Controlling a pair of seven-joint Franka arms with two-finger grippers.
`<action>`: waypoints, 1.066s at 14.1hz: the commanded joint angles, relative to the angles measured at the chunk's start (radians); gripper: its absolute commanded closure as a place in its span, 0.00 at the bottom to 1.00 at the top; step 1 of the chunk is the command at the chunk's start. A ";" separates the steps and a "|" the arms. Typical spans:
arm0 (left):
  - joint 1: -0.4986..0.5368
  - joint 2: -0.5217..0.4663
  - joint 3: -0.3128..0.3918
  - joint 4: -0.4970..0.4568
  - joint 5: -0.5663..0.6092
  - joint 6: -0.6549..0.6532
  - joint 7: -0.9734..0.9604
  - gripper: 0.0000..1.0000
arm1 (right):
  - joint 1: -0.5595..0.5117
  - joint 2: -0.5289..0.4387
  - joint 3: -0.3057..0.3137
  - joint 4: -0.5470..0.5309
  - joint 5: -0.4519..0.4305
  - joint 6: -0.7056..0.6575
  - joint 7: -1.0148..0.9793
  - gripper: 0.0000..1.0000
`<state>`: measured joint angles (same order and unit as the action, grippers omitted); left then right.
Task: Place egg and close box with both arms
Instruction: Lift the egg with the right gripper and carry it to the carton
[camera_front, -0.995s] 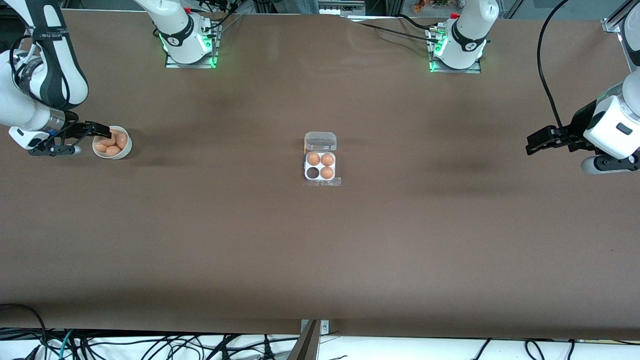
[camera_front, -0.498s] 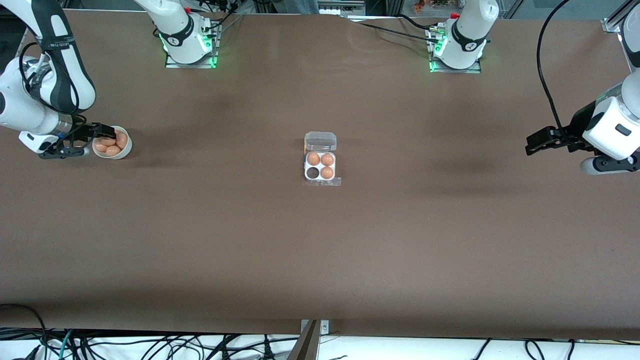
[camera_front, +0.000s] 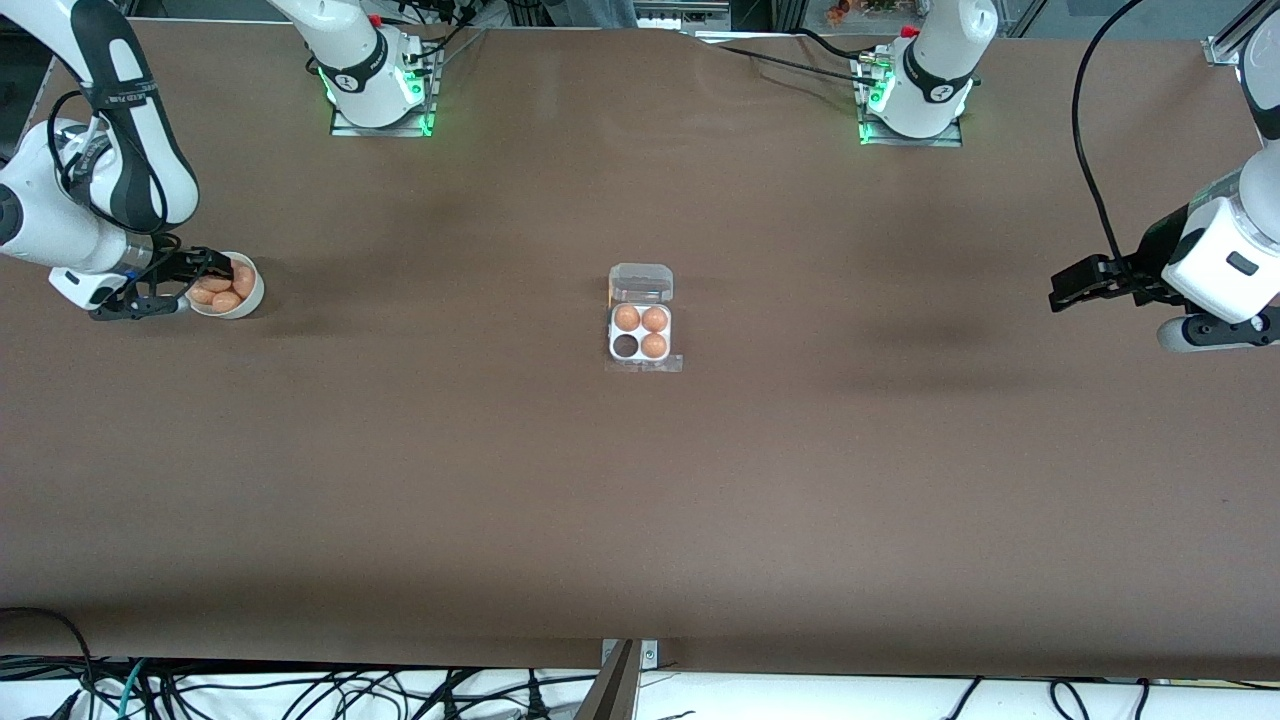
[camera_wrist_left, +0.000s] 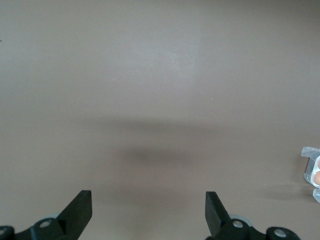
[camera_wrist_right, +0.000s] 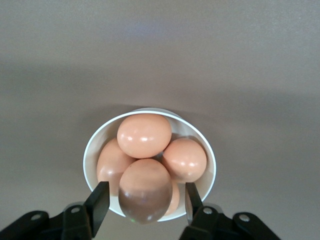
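Note:
The clear box (camera_front: 640, 340) lies open mid-table, its lid (camera_front: 640, 283) folded back toward the arms' bases. It holds three orange-brown eggs, and the cell (camera_front: 626, 346) nearer the front camera, on the right arm's side, is empty. The box's edge also shows in the left wrist view (camera_wrist_left: 312, 172). My right gripper (camera_front: 215, 268) is open, down at the white bowl (camera_front: 250, 302). In the right wrist view its fingers straddle one egg (camera_wrist_right: 145, 187) atop the pile, with a small gap either side (camera_wrist_right: 147, 192). My left gripper (camera_front: 1062, 290) is open and empty over bare table (camera_wrist_left: 148, 200).
The white bowl (camera_wrist_right: 92, 150) holds several eggs, at the right arm's end of the brown table. The arms' bases (camera_front: 375, 85) (camera_front: 915, 95) stand along the table's edge farthest from the front camera. Cables lie off the edge nearest it.
My right wrist has shifted toward the bowl and the gripper has settled lower among the eggs. The left arm has hardly moved. The box is unchanged.

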<state>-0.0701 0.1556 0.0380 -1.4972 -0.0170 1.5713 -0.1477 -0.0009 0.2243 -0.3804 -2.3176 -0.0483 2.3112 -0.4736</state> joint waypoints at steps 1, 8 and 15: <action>0.003 0.001 0.002 0.003 -0.012 -0.010 0.023 0.00 | -0.001 -0.006 0.001 -0.011 -0.013 0.007 -0.008 0.37; 0.003 0.001 0.002 0.003 -0.012 -0.010 0.023 0.00 | -0.001 -0.006 0.003 -0.008 -0.013 -0.013 -0.005 0.54; 0.003 0.001 0.002 0.002 -0.012 -0.010 0.023 0.00 | 0.027 -0.008 0.006 0.079 -0.012 -0.143 0.012 0.58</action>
<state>-0.0701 0.1568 0.0380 -1.4982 -0.0170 1.5704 -0.1477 0.0109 0.2270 -0.3779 -2.2921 -0.0483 2.2531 -0.4735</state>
